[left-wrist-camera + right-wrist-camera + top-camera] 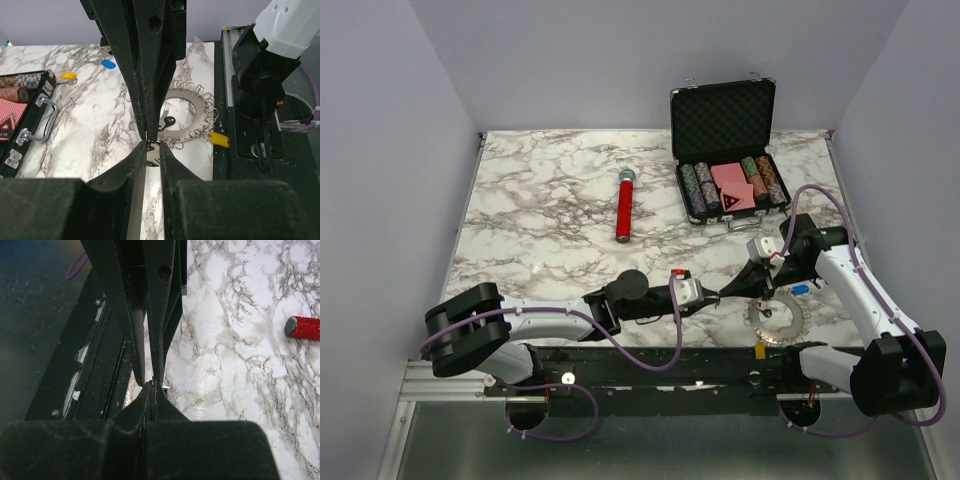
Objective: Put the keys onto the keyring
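Observation:
The keyring [778, 318] is a flat grey jagged loop with a yellow tag [760, 350], lying at the table's near right edge. In the left wrist view the keyring [192, 115] carries a black-headed key [169, 121]. My left gripper [152, 146] is closed on a silver key [153, 152] whose head fills the gap between its tips, just left of the ring. My right gripper [154, 383] is shut, its tips meeting the left gripper [713, 297] tip to tip; a sliver of metal shows there. A blue-headed key [800, 290] and a yellow-headed key [68, 75] lie loose on the marble.
An open black case [724, 120] of poker chips and cards stands at the back right. A red-handled microphone [624, 205] lies mid-table. The black base rail [650, 365] runs along the near edge, close under the ring.

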Available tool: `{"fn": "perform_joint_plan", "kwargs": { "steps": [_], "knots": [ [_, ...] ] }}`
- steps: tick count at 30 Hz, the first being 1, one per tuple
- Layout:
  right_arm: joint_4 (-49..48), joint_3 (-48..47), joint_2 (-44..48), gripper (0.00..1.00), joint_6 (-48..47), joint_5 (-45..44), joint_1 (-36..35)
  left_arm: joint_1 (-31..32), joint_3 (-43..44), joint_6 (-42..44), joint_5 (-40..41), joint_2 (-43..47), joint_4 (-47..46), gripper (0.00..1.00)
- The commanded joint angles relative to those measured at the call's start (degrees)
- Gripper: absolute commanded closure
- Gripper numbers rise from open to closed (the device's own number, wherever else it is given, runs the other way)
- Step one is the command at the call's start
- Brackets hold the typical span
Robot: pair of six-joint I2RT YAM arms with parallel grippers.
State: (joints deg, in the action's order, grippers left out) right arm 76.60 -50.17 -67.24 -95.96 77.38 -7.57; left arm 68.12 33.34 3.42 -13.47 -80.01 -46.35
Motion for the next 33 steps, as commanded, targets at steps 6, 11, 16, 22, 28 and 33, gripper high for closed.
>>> {"fn": "perform_joint_plan", "kwargs": {
  "steps": [6, 11, 16, 22, 28, 33],
  "knots": [
    [3.8, 0.3, -0.3, 1.0, 0.0, 2.2, -0.7, 0.3, 1.5, -0.4, 0.5, -1.0, -1.7, 0.84],
    [3.7, 0.2, -0.3, 1.0, 0.2, 2.2, -0.8, 0.3, 1.6, -0.4, 1.1, -1.3, -1.4, 0.87],
    [3.7, 0.3, -0.3, 1.0, 0.3, 2.1, -1.0, 0.3, 1.9, -1.1, 2.2, -1.6, -1.6, 0.87],
    [2.9, 0.3, -0.1, 1.0, 2.0, 2.6, -1.0, 0.3, 0.9, -3.0, 3.8, -1.3, -3.2, 1.0],
    [-3.5, -1.9, 0.7, 0.7, 16.7, 5.2, -1.0, 0.3, -8.2, -9.7, 8.2, 0.8, -19.1, 1.0],
    [-1.5, -6.6, -1.1, 0.58, 20.3, 5.0, -1.0, 0.3, -16.6, -16.1, 10.8, 0.9, -37.1, 1.0]
  ]
}}
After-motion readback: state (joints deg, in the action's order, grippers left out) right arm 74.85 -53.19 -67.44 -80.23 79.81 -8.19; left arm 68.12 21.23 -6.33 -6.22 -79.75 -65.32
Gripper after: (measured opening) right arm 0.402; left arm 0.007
